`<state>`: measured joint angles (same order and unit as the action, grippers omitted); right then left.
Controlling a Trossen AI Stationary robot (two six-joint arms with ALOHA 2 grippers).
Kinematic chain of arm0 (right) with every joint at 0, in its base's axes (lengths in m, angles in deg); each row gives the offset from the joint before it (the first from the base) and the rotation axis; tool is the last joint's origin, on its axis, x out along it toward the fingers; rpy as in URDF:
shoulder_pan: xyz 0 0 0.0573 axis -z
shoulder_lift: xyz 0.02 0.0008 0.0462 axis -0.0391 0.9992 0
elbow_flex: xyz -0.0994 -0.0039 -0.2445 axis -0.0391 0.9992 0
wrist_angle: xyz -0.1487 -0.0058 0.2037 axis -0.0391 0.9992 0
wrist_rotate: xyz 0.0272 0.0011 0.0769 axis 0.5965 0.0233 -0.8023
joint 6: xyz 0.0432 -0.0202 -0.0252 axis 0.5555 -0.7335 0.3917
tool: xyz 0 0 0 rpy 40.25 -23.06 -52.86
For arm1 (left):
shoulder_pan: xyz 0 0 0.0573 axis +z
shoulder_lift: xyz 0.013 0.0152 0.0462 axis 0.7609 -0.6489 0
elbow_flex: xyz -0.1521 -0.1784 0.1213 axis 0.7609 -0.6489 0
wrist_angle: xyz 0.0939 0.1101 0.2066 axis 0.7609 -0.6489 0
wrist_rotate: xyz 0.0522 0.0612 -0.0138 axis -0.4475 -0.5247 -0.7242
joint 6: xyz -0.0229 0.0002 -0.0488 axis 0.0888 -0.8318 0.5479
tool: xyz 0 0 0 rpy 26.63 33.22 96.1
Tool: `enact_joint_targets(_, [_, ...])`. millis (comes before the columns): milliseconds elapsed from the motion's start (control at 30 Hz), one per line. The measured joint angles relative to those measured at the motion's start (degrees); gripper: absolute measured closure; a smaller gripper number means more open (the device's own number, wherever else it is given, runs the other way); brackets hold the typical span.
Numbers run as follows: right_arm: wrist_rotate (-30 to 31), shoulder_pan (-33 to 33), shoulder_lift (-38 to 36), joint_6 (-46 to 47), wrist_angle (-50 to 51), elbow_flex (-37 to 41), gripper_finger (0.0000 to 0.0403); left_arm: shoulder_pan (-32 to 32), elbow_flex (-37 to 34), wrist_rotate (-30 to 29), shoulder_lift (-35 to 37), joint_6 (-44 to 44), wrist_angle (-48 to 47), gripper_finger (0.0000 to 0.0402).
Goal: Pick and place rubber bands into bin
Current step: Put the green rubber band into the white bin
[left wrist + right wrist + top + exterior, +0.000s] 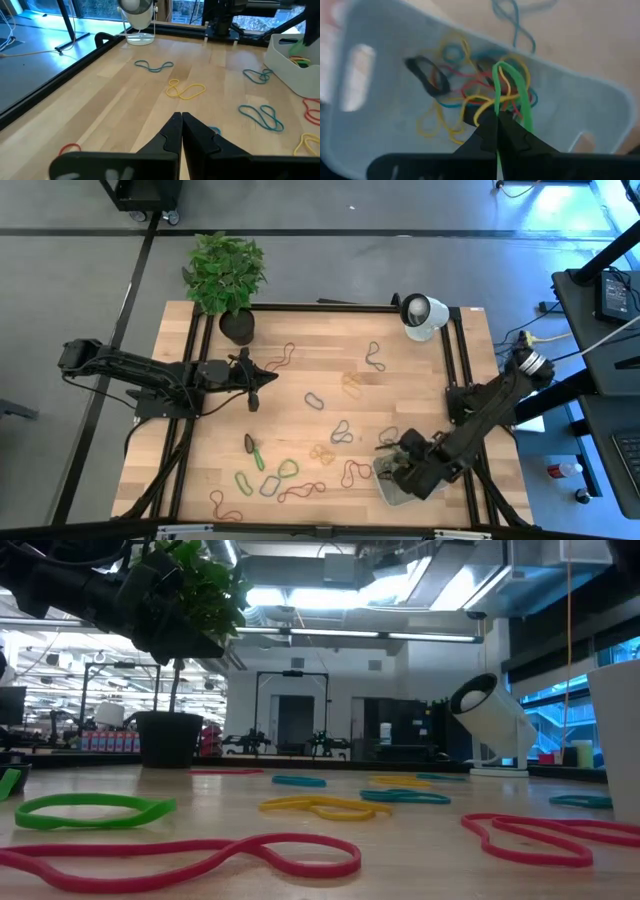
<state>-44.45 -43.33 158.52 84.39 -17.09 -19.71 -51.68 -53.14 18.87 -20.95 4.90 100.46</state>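
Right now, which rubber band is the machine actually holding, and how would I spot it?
Look at the pale translucent bin at the table's near right corner, where the right arm reaches down. Directly above its tangle of bands, the right pincer is shut on a bright green rubber band. It alone is looped up between the pincer's tips; the yellow, red and blue ones lie loose below.

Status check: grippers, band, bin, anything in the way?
Right gripper shut on green band, over bin. Left gripper shut, empty, mid-table. Nothing in the way.

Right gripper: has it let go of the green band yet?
No, the right gripper is shut on the green band, which hangs over the bin.
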Motion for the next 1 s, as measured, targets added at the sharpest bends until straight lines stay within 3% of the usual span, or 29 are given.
enact_joint_targets(267, [-3.1,-0.5,8.0,0.6,-4.9,0.0,0.0403,0.0,0.0,-0.1,0.0,-0.1,0.4,0.0393])
enact_joint_targets(533, [-3.7,-0.5,9.2,0.5,-5.2,0.0,0.0397,0.0,0.0,-0.1,0.0,-0.1,0.9,0.0393])
enact_joint_targets(1000, [-4.8,-0.5,4.9,2.1,-4.9,0.0,0.0259,0.0,0.0,-0.1,0.0,-0.6,0.9,0.0393])
